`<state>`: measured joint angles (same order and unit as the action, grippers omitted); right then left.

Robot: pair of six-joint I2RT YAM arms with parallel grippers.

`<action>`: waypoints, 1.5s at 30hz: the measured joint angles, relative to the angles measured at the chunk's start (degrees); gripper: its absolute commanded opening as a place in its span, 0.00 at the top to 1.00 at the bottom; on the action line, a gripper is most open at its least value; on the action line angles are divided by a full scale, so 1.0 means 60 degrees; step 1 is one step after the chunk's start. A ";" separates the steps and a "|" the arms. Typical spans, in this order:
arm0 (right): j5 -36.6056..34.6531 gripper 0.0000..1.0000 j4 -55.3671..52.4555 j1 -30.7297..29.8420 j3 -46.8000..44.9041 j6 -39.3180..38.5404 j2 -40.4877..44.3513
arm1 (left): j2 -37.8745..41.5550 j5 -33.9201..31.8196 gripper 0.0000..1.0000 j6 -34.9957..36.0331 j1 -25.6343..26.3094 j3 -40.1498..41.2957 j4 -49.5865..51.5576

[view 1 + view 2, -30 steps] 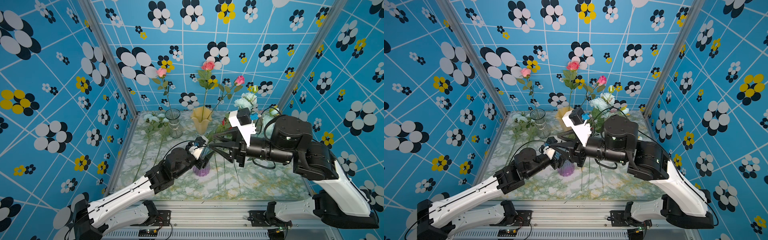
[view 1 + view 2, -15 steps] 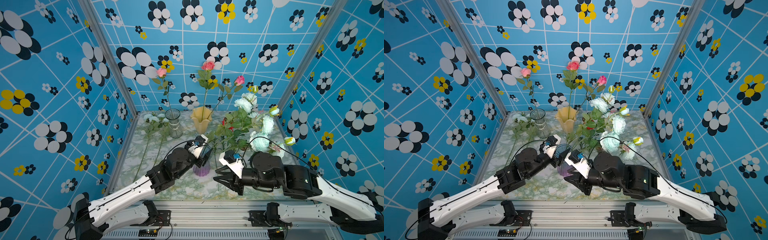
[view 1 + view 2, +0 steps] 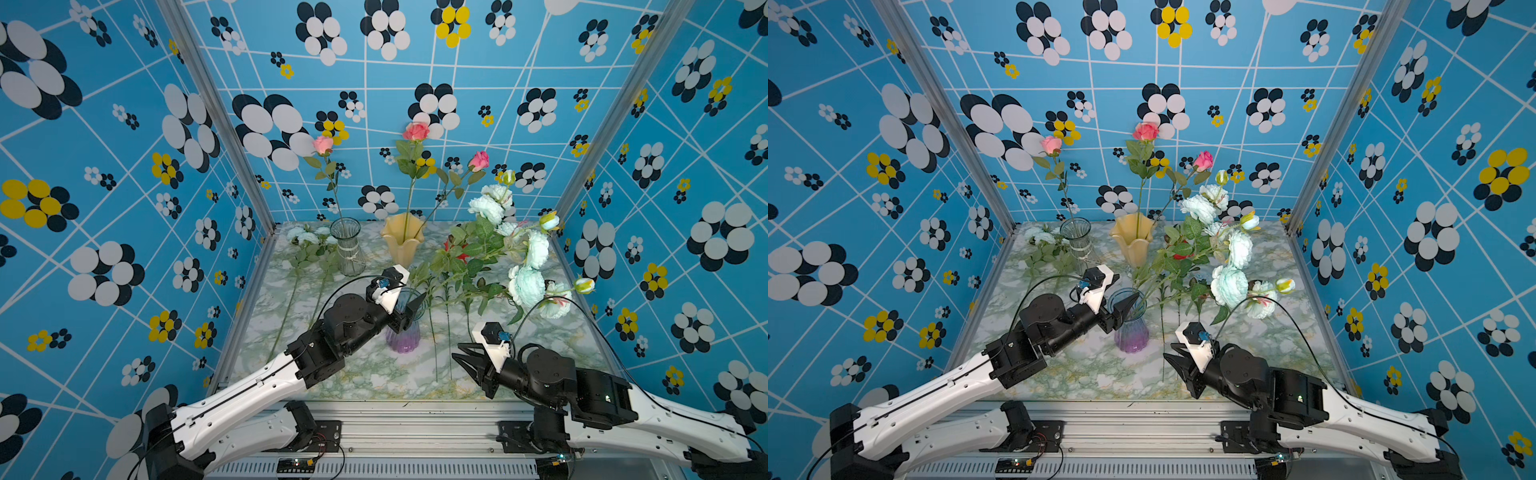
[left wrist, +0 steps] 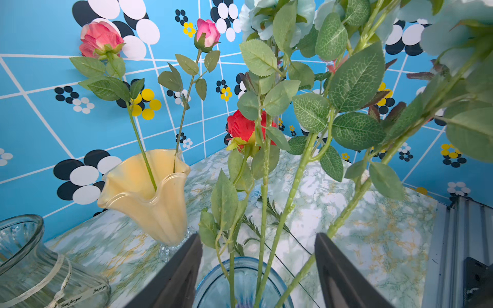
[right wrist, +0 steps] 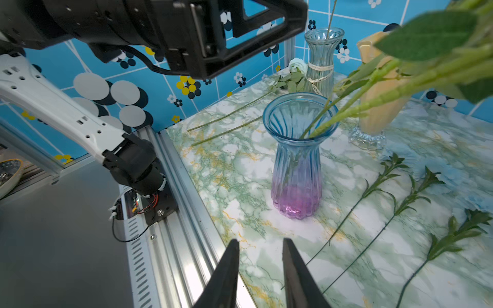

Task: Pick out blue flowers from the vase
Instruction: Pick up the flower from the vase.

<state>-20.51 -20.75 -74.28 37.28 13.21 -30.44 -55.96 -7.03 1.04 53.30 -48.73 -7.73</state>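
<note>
While the L claw (image 4: pixel 257 236) hovers right at the mouth of the blue-purple vase (image 3: pixel 401 336), jaws wide w/ nothing pinched, the mint-blue peony sprays (image 3: pixel 528 284) stand in that vase, so the job's not done.

Key relation: their green stems (image 4: pixel 290 192) come up between the two L fingers in the L wrist view. Long axis runs from the vase mouth up and away, leaning to the robot's R and toward the back wall. Blooms hang out well to the R; the low part of the stems is what's w/in reach. L is clearly the nearer arm. A close right there would prob. catch more than one stem, incl. the red rose (image 4: pixel 241 128), which seems to share the bunch.

R claw (image 3: pixel 461 355) is high over the front of the table (image 3: pixel 374 374), well apart from the vase, pointed toward it. Jaws narrow w/ a gap, empty.

Thin-stemmed blue carnations (image 5: pixel 437 170) lie flat on the marble btw vase and R arm, stems pointing to the front edge.

Writing: only the ribbon (image 4: pixel 80 294) on the clear vase (image 4: pixel 24 248), cursive, looks like "Just for you", small, not certain. No brands readable.
</note>
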 measured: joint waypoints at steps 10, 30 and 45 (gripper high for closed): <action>-0.1468 0.73 0.1239 0.1257 -0.1898 0.0390 0.1402 | -0.0918 0.0554 0.35 0.0113 0.0138 -0.0543 0.0514; -0.0011 0.73 0.1938 0.2667 -0.1341 0.0423 -0.0787 | -0.4211 -0.2983 0.71 0.1982 0.1683 -0.2331 0.0991; 0.0160 0.74 0.1938 0.2667 -0.1264 0.0372 -0.1246 | -0.2699 -0.2878 0.92 0.1719 0.1421 -0.1432 -0.0084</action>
<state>-19.55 -9.13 -58.28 29.69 15.44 -37.91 -72.16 -24.29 11.35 61.82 -57.32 -8.23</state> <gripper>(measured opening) 0.262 0.092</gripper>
